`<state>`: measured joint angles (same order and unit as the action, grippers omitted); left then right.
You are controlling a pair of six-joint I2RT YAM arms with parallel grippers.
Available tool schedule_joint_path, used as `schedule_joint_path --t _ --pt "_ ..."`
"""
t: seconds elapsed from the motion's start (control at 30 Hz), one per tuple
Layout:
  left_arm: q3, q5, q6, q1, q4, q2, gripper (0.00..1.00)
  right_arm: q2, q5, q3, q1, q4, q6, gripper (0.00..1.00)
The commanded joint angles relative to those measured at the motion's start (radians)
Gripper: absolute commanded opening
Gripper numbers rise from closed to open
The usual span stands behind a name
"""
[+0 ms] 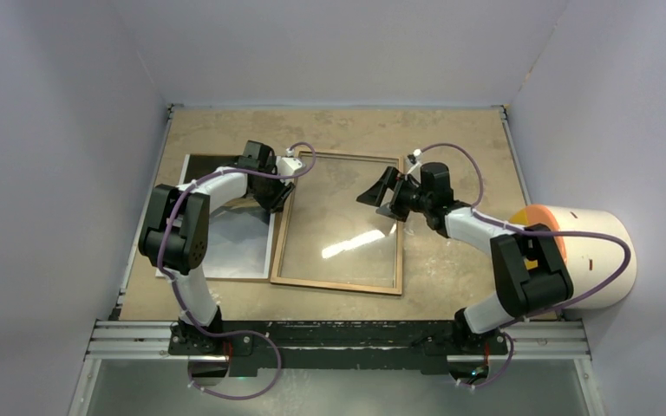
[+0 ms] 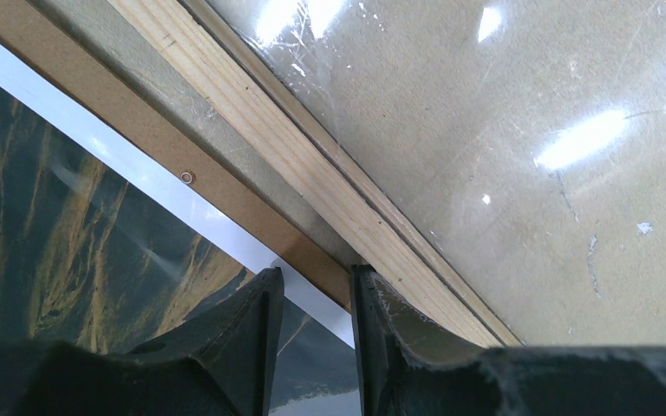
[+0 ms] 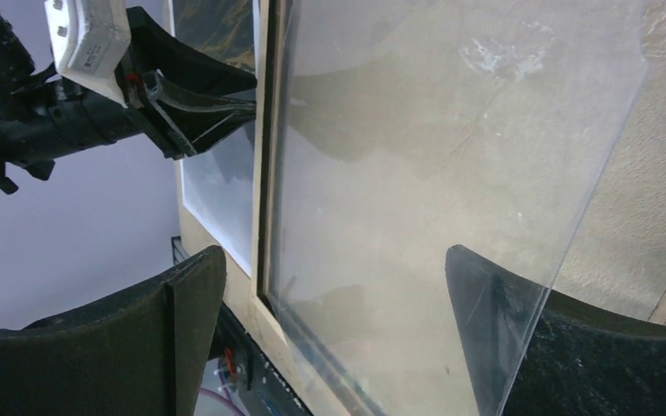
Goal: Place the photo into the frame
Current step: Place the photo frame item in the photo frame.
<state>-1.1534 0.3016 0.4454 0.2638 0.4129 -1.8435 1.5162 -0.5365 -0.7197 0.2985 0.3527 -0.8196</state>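
Observation:
The frame [image 1: 334,284] lies flat mid-table, light wood back up, with its clear pane [image 1: 338,217] tilted, the right edge raised out of it. The photo [image 1: 234,238] lies picture-up on the brown backing board [image 1: 217,278] just left of the frame. My left gripper [image 1: 276,198] points down at the photo's right edge; in the left wrist view its fingers [image 2: 314,277] stand a small gap apart over the photo's [image 2: 69,234] white border and the board [image 2: 225,186], beside the frame's rim [image 2: 269,113]. My right gripper [image 1: 380,198] hovers open over the frame; in its own view [image 3: 336,251] the pane [image 3: 416,173] looks tilted, one finger [image 3: 494,321] showing through it.
A white cylinder with an orange end [image 1: 585,251] lies at the table's right edge beside the right arm. A metal rail [image 1: 338,338] runs along the near edge. Grey walls close in the left, back and right sides.

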Motion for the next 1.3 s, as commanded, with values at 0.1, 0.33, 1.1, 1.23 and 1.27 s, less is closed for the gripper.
schedule_joint_path --t 0.1,0.33,1.1,1.23,1.27 --pt "0.050 0.067 -0.026 0.020 0.088 -0.044 0.36 0.027 0.069 -0.037 0.022 -0.031 0.032 0.99" --pt "0.055 0.066 -0.024 0.020 0.087 -0.043 0.36 0.047 0.170 -0.087 0.037 -0.129 0.090 0.99" --pt "0.041 0.074 -0.019 0.020 0.093 -0.058 0.36 0.069 0.347 -0.173 0.057 -0.291 0.215 0.99" --pt "0.041 0.076 -0.017 0.020 0.098 -0.056 0.36 0.081 0.360 -0.183 0.058 -0.315 0.221 0.99" --pt "0.041 0.076 -0.016 0.020 0.098 -0.056 0.36 0.088 0.354 -0.184 0.058 -0.315 0.222 0.99"
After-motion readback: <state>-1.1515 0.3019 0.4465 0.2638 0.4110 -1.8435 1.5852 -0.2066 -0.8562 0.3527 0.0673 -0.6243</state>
